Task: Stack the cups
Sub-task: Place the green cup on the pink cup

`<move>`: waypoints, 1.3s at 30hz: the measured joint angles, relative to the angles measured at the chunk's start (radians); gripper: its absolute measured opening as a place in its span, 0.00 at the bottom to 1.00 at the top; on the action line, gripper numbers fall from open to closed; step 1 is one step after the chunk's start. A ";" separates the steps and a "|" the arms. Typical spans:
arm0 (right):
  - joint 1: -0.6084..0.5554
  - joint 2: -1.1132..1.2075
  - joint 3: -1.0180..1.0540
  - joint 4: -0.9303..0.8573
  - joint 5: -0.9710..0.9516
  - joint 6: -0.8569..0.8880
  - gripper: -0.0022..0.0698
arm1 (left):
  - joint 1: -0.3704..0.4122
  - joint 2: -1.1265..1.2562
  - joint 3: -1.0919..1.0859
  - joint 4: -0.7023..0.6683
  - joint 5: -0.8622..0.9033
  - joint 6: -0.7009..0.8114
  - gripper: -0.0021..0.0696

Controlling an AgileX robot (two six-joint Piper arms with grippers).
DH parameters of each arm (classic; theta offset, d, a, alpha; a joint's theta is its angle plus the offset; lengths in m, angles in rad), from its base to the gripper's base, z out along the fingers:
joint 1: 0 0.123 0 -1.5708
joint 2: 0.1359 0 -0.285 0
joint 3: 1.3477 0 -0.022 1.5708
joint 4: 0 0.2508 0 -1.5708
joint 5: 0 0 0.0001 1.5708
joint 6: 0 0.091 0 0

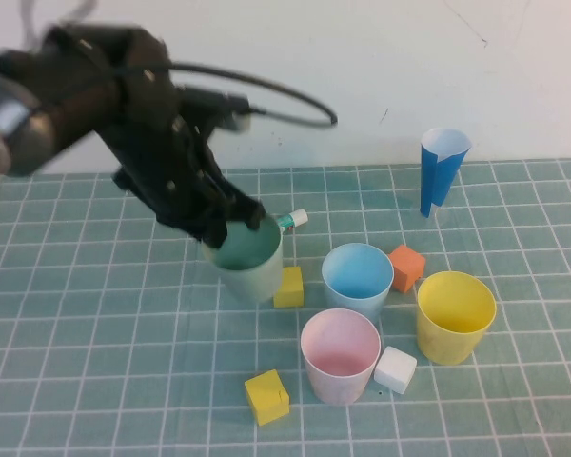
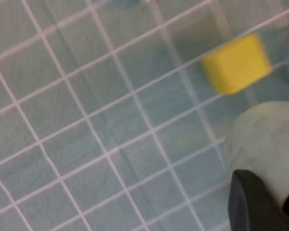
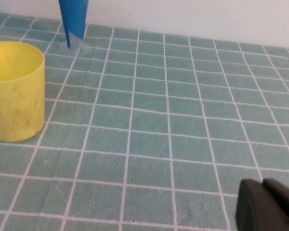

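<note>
Cups are thin tapered plastic, so my read is light, slightly flexible at the wall, smooth and easy to tip or squeeze out of round; best hold is a pinch over the rim, one finger inside and one outside, then a straight lift so the taper drops into the next cup. Using the pale green cup (image 1: 248, 259) as landmark and going left to right: the left end effector (image 1: 230, 217) sits at its far-left rim, clenched on the wall of that cup, which looks tilted rather than flat on the gridded surface (image 1: 95, 362). A small yellow cube (image 1: 288, 287) lies on the table to its right; another yellow cube (image 1: 266, 397) lies nearer the robot. The pink cup (image 1: 340, 355) stands right and nearer the robot, the light blue cup (image 1: 358, 278) just right, close to the pink one. An orange cube (image 1: 406, 268) sits against the blue cup, a white cube (image 1: 395, 368) beside the pink. The yellow cup (image 1: 455, 316) is furthest right of the four, upright and clear. A tall blue cone (image 1: 441, 169) stands far right and behind. The right end effector (image 3: 267, 208) shows only in its wrist view, clenched on nothing, well right of the yellow cup. Risk as I judge it: a hard pinch deforms the green rim, and the cubes crowd the targets.
</note>
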 joint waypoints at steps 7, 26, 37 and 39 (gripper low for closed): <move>0.000 0.000 0.000 0.000 0.000 0.000 0.03 | -0.059 -0.216 -0.002 -0.062 0.115 0.076 0.04; 0.000 0.000 0.000 -0.001 0.000 0.000 0.03 | -0.260 -0.011 -0.002 -0.036 0.040 0.064 0.04; 0.000 0.000 0.000 0.025 0.000 0.013 0.03 | -0.260 0.029 -0.002 0.016 0.005 0.054 0.04; 0.000 0.000 0.000 0.108 0.000 0.057 0.03 | -0.260 0.040 -0.002 0.027 0.002 0.053 0.05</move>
